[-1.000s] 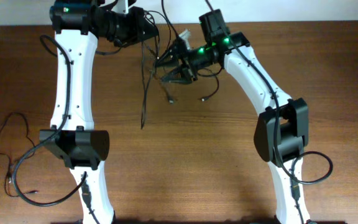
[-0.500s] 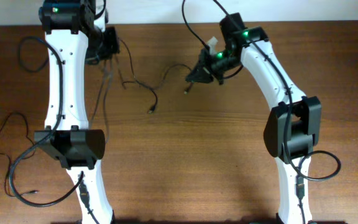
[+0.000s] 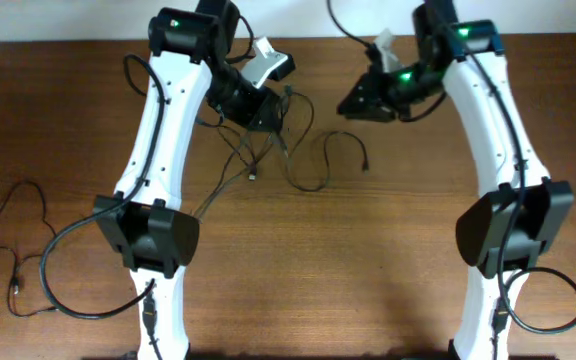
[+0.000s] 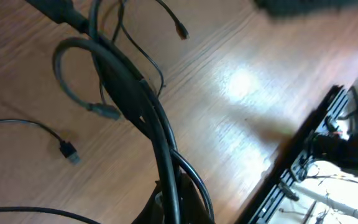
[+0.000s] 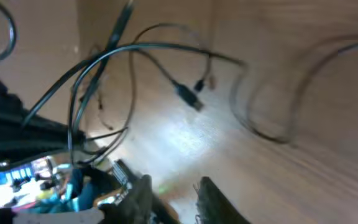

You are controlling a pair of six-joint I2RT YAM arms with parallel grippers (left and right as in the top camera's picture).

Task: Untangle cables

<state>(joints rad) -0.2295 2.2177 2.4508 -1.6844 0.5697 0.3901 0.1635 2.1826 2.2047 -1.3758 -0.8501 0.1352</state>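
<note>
The cables (image 3: 268, 150) are thin black wires in a loose tangle on the wooden table, between the two arms. One strand loops out to the right and ends in a plug (image 3: 365, 165). My left gripper (image 3: 258, 108) is shut on a bundle of the cables (image 4: 135, 99), which hang down from its jaws (image 4: 174, 208); loose plug ends (image 4: 68, 151) lie on the wood. My right gripper (image 3: 353, 105) is open and empty, above the table right of the tangle. In the right wrist view its fingers (image 5: 176, 198) have nothing between them, with strands and a plug (image 5: 188, 96) beyond.
A separate thin black wire (image 3: 16, 235) lies at the table's left edge. Thicker arm cables hang by both arm bases (image 3: 63, 300) (image 3: 543, 300). The table's back edge meets a white wall (image 3: 68, 20).
My left gripper has swung right toward the middle, carrying the cables. My right gripper has moved right, away from the tangle, and no longer holds any strand.
</note>
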